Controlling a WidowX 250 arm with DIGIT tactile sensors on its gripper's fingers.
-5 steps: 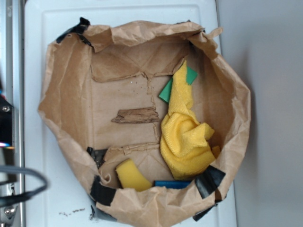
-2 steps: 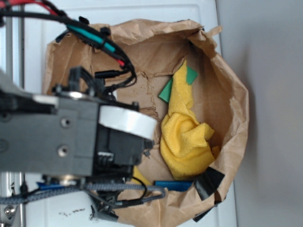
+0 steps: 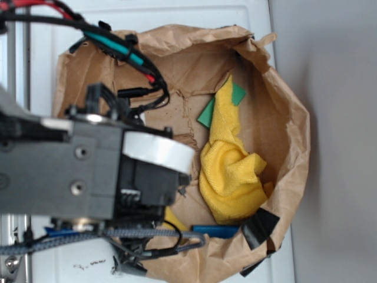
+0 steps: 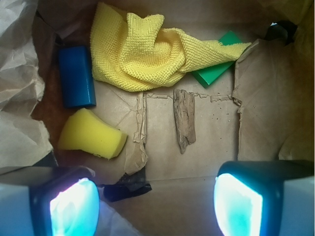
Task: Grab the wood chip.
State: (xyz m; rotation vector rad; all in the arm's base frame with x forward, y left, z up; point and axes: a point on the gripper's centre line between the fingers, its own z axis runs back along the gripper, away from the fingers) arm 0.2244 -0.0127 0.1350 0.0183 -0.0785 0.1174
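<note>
White worktop (image 3: 41, 35) carries your paper bag (image 4: 197, 152); wood chip (image 4: 184, 119) lies flat inside, end effector (image 4: 156, 204) spread wide above it, empty, lined up for descent.

White tabletop (image 3: 177, 15) carries open brown paper bag (image 3: 288, 135), edges rolled down, black tape patches on rim. On bag floor, wrist view: wood chip (image 4: 184, 119) flat at centre, lengthwise near-far; yellow cloth (image 4: 147, 46) bunched at far side, overlapping green flat piece (image 4: 216, 71) at far right; blue block (image 4: 76, 76) at far left; yellow sponge block (image 4: 92, 133) at left, nearer than blue block. Chip touches none of these.
</note>
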